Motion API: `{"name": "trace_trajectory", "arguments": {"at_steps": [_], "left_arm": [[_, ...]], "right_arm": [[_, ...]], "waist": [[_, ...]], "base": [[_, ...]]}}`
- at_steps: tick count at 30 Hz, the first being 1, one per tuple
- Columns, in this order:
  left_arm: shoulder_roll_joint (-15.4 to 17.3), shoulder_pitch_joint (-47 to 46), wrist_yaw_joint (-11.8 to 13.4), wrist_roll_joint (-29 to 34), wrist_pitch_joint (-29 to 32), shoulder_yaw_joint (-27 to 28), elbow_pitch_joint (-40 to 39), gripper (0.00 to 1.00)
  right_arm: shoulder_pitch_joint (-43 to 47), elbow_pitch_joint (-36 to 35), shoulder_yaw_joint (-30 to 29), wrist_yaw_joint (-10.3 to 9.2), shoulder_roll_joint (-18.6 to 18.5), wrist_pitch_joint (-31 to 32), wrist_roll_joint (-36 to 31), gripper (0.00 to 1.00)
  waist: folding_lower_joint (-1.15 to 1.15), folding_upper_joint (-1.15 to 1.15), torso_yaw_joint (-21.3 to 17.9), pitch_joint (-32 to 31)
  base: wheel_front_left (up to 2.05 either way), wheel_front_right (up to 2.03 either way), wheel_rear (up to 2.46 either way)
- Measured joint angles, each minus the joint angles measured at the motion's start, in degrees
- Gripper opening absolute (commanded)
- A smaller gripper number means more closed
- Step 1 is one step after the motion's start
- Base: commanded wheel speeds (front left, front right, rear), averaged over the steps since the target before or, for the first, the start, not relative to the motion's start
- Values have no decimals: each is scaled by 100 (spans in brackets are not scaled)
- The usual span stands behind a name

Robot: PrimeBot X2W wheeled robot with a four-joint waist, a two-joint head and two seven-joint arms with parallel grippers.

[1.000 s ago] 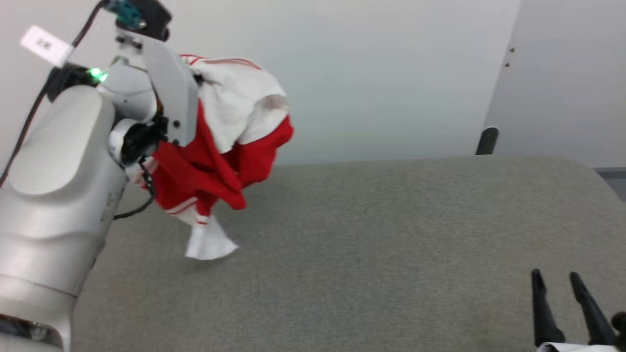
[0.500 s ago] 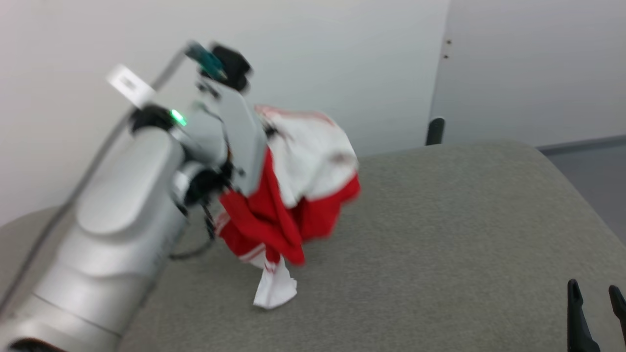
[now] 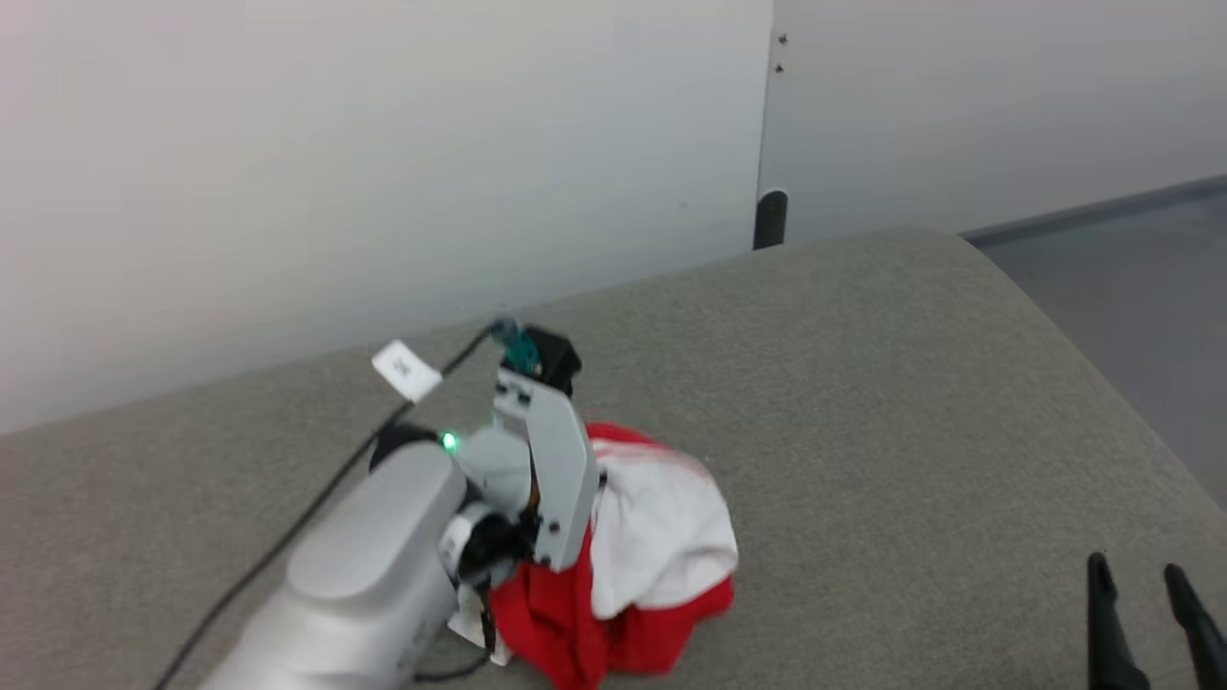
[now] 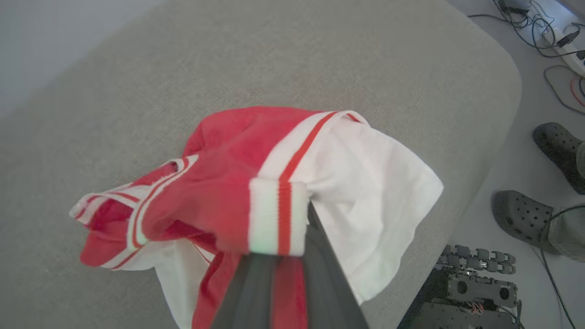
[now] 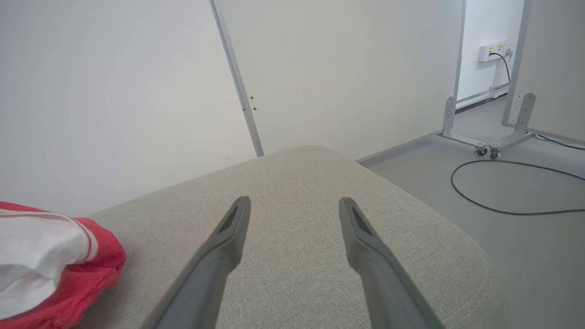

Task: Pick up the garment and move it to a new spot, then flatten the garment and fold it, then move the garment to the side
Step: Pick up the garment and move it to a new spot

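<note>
The garment (image 3: 661, 546) hangs bunched, red body and white sleeve crumpled together, low over the front left of the grey table (image 3: 863, 383); I cannot tell whether it touches. The left tool (image 4: 288, 269) is pinched nearly closed on its red cloth under a striped cuff. The right tool (image 5: 296, 201) is spread wide and empty above the table's right side, well apart from the garment.

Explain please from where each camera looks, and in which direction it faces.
Head view: from high, down and forward over the grey padded surface; left forearm and right jaws' tips show.
Left wrist view: along shut left jaws, onto the garment they pinch.
Right wrist view: along open right jaws, across the surface toward the wall.
All three share the garment.
</note>
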Motion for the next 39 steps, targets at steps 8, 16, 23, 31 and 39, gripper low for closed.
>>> {"name": "trace_trajectory", "arguments": {"at_steps": [8, 16, 23, 31, 39], "left_arm": [[-316, 152, -64, -14, -263, -181, 725, 49], [-375, -62, -144, -163, -180, -388, 827, 100], [-151, -202, -163, -205, -491, -506, 422, 100], [230, -162, -169, -190, -1493, -475, -33, 100], [597, 222, -169, -145, -2828, -224, -291, 100]], "right_arm": [[-181, 244, 186, 0, 1, -87, 13, 100], [-240, 358, 247, 0, 1, -136, -62, 100], [-242, 316, 332, 0, 0, -123, -111, 100], [-246, 257, 465, 0, 1, -102, -244, 100], [-217, 318, 578, 0, 1, -193, -467, 100]], "waist": [[0, 0, -116, 116], [0, 0, 55, 7], [0, 0, 361, -149], [0, 0, 794, -327], [0, 0, 1233, -470]], "base": [[0, 0, 0], [0, 0, 0], [0, 0, 0], [0, 0, 0], [0, 0, 0]]}}
